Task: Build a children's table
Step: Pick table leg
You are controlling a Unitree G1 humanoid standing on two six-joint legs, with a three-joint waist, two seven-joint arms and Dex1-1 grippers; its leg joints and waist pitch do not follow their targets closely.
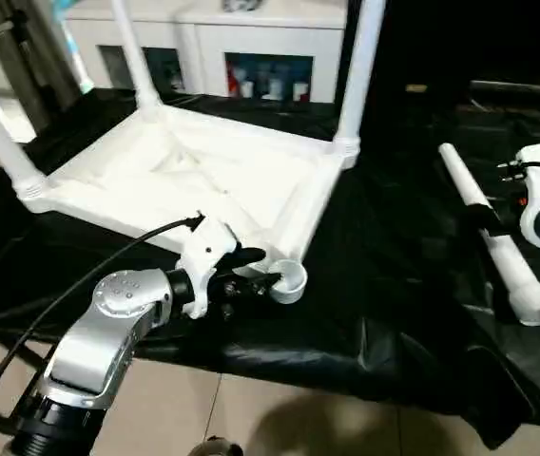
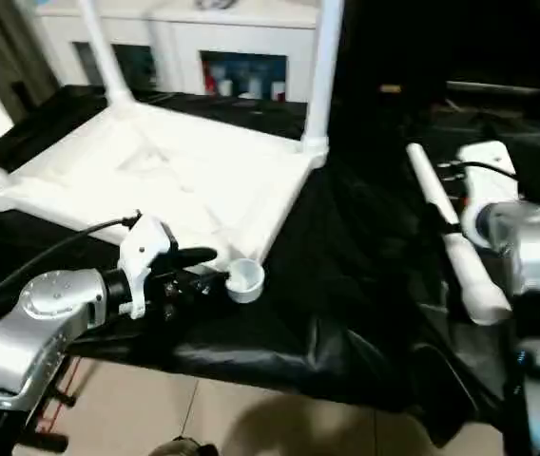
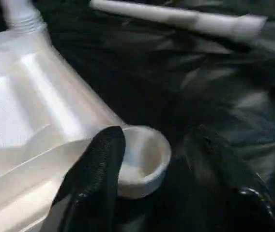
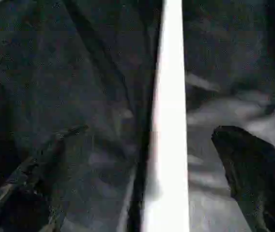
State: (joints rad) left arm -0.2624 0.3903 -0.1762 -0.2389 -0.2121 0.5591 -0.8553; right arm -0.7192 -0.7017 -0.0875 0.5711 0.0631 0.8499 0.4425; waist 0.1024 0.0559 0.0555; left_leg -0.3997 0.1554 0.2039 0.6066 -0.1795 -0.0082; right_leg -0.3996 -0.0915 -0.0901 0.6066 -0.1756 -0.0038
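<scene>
Three legs [image 1: 360, 66] already stand in the upside-down tabletop [image 1: 184, 176] on the black-draped counter [image 1: 394, 285], while the left tool [image 1: 262, 277] is spread beside the empty corner socket [image 1: 289, 280] and the right tool [image 4: 147, 164], spread, straddles the fourth leg [image 1: 498, 242].

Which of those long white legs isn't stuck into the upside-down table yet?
The white tube leg lying flat on the black cloth by the right gripper; the other three stand upright in corner sockets of the white plastic tabletop.
</scene>
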